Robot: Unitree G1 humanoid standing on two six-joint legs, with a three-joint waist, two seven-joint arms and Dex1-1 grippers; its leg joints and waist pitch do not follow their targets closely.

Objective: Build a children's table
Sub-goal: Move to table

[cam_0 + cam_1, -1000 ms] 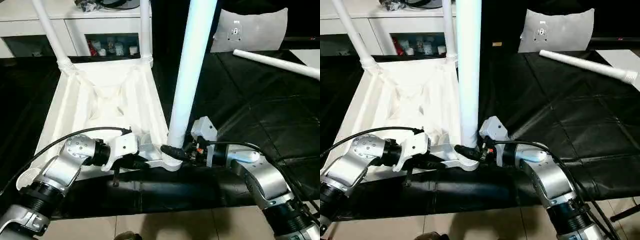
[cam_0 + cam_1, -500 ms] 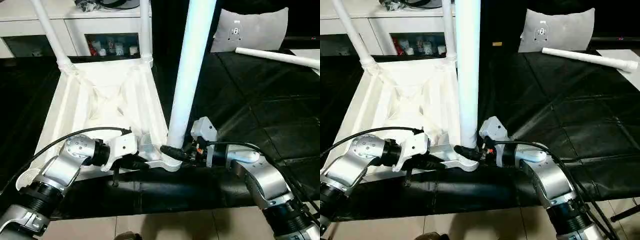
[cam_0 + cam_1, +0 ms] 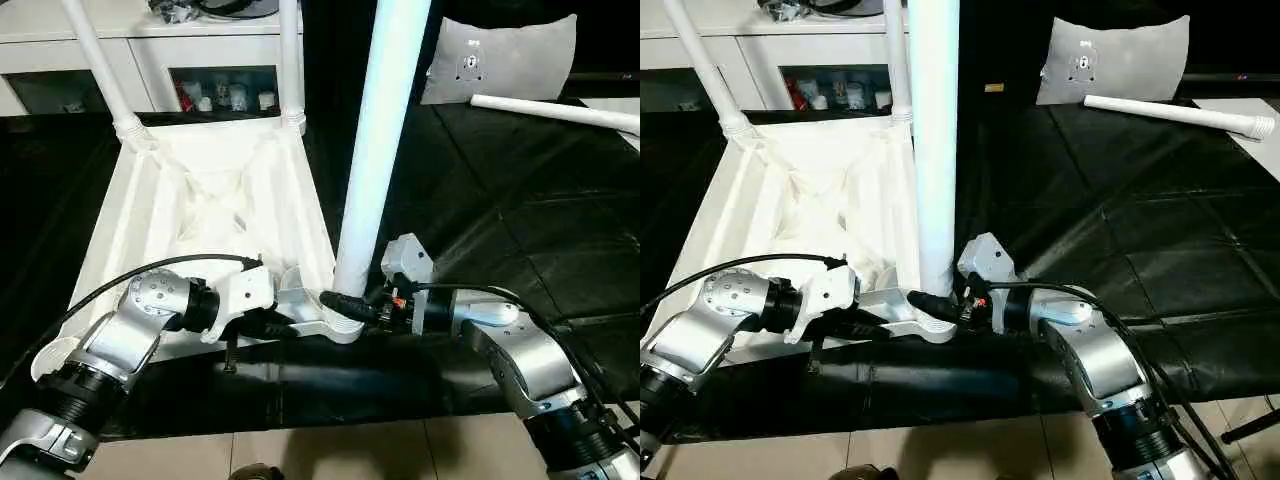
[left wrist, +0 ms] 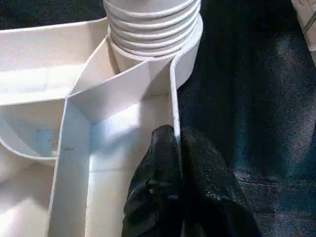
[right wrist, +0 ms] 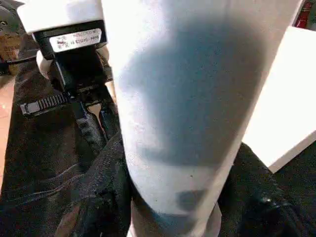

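1. Where our silver forearms meet at the near edge of the black mat (image 3: 520,230), our left gripper (image 3: 283,326) pinches the near rim of the upturned table top (image 3: 200,200); in the left wrist view its two black fingers (image 4: 158,192) sit tight on either side of the thin white wall beside the corner socket (image 4: 153,54).
2. Just to its right, our right gripper (image 3: 345,303) clasps the foot of the upright leg (image 3: 375,150). In the right wrist view the dark fingers (image 5: 98,197) wrap both sides of the white tube, and the left gripper's body shows just behind it.
3. That leg stands in the near right corner socket (image 3: 340,325), its ribbed end seated in the round collar, and it rises slightly tilted out of the top of the head views.
4. We see the table top lying underside up on the mat, its cross-braced ribs facing us.
5. Two more legs stand in the far corners: one at the far left (image 3: 100,65), leaning outward, and one at the far right (image 3: 291,60), upright.
6. Well apart on the far right of the mat, a fourth leg (image 3: 1175,113) lies loose on its side.
7. Just behind it, a grey pillow-like pad (image 3: 1115,58) leans upright.
8. Farthest back on the left stands a white cabinet (image 3: 150,50) with small objects behind its glass doors.
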